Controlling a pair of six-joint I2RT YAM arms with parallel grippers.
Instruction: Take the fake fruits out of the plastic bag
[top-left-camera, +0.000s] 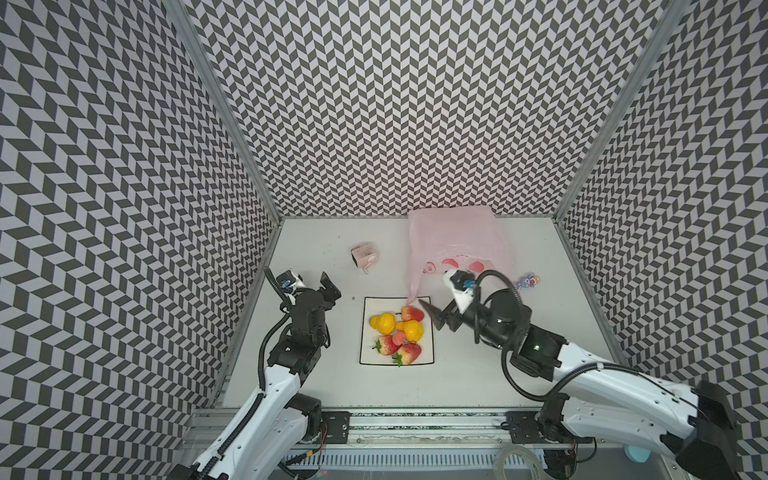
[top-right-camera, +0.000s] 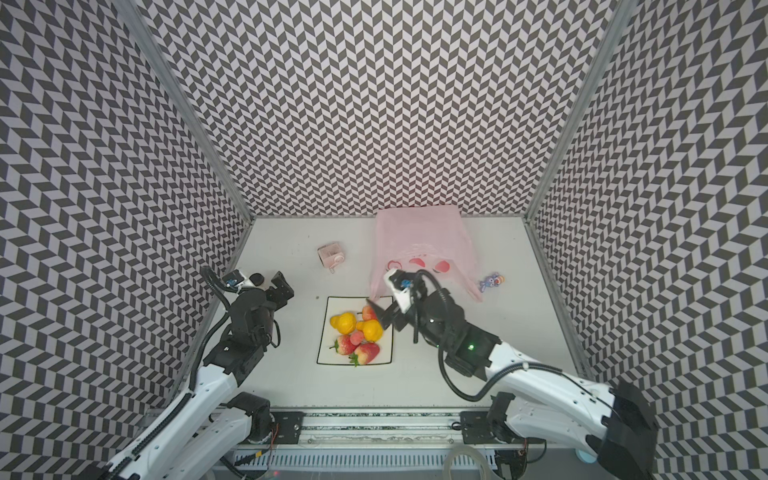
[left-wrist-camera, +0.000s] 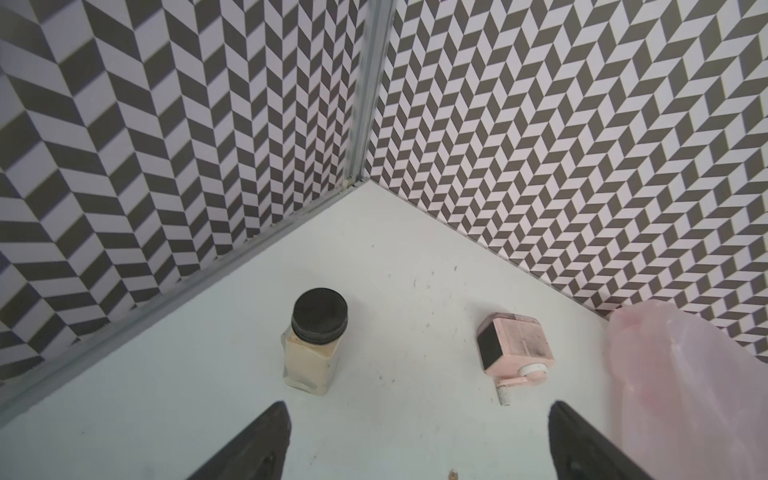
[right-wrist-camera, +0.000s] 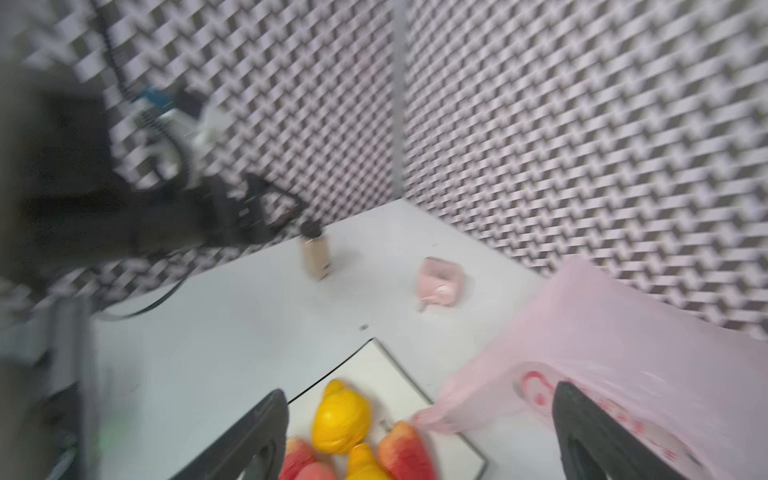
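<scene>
The right gripper (top-left-camera: 433, 315) hangs with jaws spread wide and nothing between them, over the far right corner of the plate (top-left-camera: 369, 353), where the fake fruits (top-left-camera: 397, 332) lie heaped near the desk's middle. The plastic bag (top-left-camera: 453, 245) lies just beyond, its long axis running from that plate corner to the desk's far edge; this arm is much the nearer. The left gripper (left-wrist-camera: 415, 440), equally wide and empty, sits by the left edge. The bag looks slack, probably empty, though the blurred right wrist view cannot settle it. The left wrist view shows sharply a black-lidded jar (left-wrist-camera: 316, 340), mostly hidden by the left arm in the top views.
</scene>
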